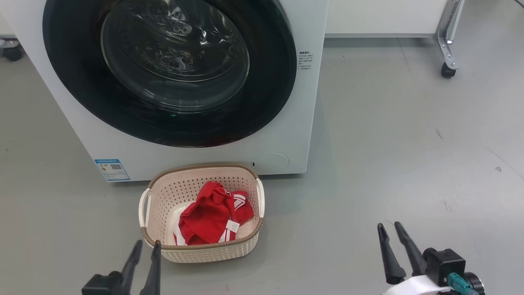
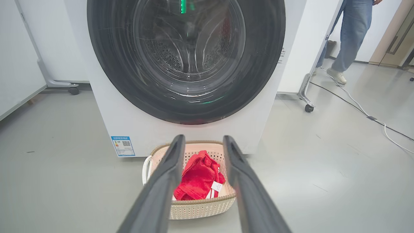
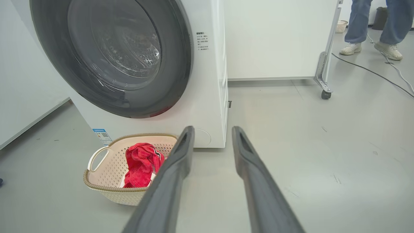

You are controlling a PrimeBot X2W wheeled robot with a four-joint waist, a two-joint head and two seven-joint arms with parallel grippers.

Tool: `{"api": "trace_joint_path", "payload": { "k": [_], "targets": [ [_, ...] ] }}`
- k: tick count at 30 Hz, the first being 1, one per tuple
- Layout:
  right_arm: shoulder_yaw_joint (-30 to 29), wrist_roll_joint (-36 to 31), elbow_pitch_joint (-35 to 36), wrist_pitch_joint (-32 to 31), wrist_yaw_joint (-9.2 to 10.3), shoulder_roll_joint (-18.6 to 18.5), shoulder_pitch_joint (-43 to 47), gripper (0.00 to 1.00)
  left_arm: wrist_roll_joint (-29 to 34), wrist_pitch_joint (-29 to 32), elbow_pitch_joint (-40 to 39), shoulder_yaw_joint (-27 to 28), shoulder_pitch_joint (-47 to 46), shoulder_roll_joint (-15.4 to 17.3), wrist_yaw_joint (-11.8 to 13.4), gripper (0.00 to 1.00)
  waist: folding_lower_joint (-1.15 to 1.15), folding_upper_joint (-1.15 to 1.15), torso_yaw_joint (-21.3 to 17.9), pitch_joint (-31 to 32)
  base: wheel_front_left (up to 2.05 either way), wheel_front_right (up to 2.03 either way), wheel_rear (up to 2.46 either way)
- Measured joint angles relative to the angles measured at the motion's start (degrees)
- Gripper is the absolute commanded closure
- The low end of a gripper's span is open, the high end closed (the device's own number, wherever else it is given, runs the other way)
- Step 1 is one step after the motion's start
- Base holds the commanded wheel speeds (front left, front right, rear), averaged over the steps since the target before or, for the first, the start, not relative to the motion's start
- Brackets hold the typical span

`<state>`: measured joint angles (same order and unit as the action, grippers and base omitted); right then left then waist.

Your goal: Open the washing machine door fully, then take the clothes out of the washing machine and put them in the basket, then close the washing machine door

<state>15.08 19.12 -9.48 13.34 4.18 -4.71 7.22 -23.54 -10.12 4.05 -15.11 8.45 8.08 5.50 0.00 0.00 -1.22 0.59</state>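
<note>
The washing machine door (image 1: pixel 172 73) looked shut, and the red garment (image 1: pixel 211 215) lay in the basket (image 1: pixel 213 254) touching the washing machine (image 1: pixel 196 157). My left gripper (image 1: pixel 147 243) and right gripper (image 1: pixel 389 224) hung empty, fingers parted. I worried the door might be unlatched, or a turn might clip the basket. On the smooth grey floor (image 1: pixel 389 143), a person (image 2: pixel 352 35) and a cable (image 2: pixel 355 106) were nearby.
</note>
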Motion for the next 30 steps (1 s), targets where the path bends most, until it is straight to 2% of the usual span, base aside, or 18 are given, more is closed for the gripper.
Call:
{"api": "trace_joint_path", "payload": {
  "k": [6,14,30],
  "targets": [
    [0.23,0.25,-2.49,0.00,-0.03,0.64,1.69,1.00,-0.24,0.05,2.71,-0.62,0.57,-1.04,-0.01,1.00,0.00,0.00,0.01,-0.02,0.00,0.00,0.00],
    [-0.13,4.67,-2.00,-0.04,-0.59,0.70,1.69,1.00,-4.63,0.08,2.53,-0.29,0.78,-1.30,-0.78,1.00,0.00,0.00,0.10,-0.10,0.00,0.00,0.00],
    [-3.53,17.71,-1.71,-3.04,-2.10,1.03,1.32,1.00,-16.79,2.50,2.67,2.53,0.59,-1.81,-2.32,1.00,0.00,0.00,0.30,-0.28,0.00,0.00,0.00]
  ]
}}
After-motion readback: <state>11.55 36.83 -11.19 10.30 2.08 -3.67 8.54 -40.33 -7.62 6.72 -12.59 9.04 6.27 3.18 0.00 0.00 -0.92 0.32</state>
